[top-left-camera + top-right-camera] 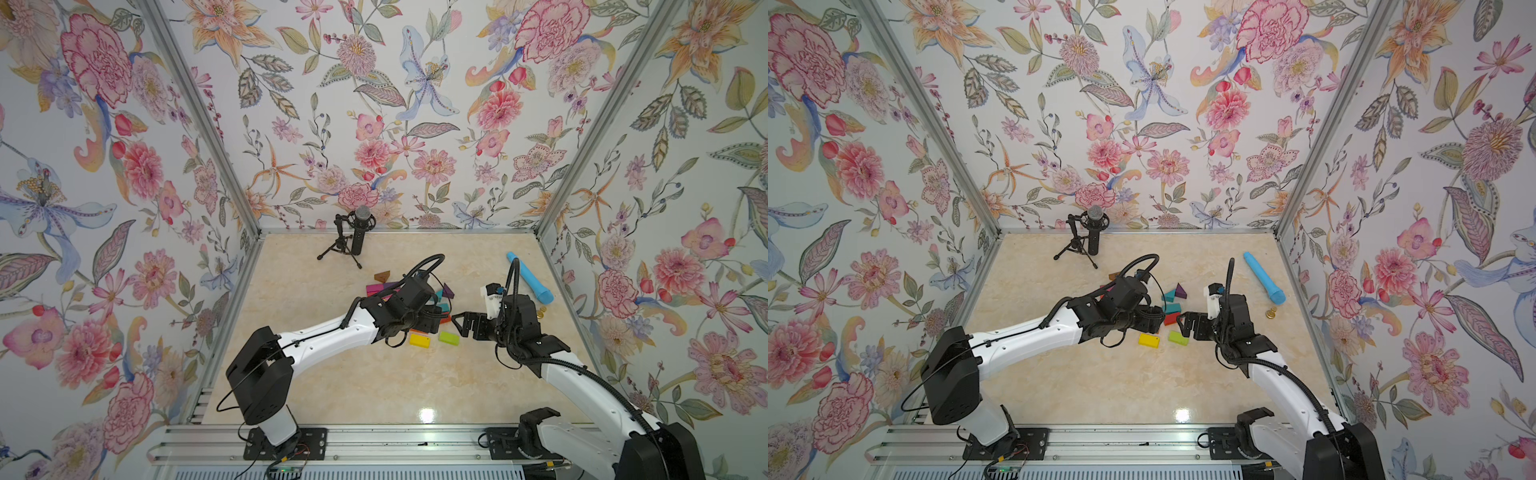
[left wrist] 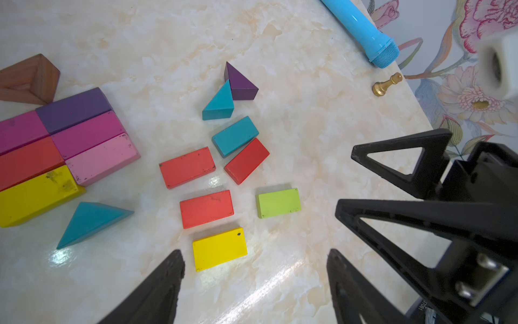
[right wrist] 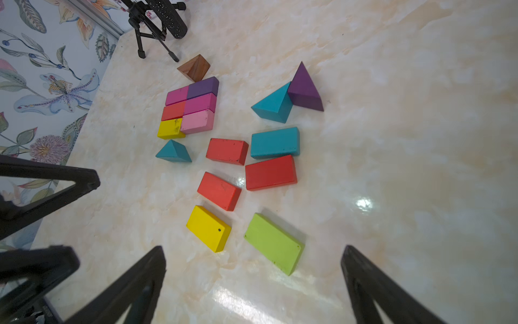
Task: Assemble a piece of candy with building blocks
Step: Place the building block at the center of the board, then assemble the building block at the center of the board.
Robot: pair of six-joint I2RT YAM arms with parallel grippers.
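Near the building blocks [image 2: 206, 209], left claw [image 2: 255, 256] agape, empty, right claw [image 3: 253, 249] likewise

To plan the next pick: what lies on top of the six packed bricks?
Nothing; the packed bricks show bare tops in wrist views. In top views the left arm hides most of them.

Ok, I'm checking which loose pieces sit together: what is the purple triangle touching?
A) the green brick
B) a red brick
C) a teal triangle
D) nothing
C: the purple triangle sits edge to edge with a teal triangle, as both wrist views show.
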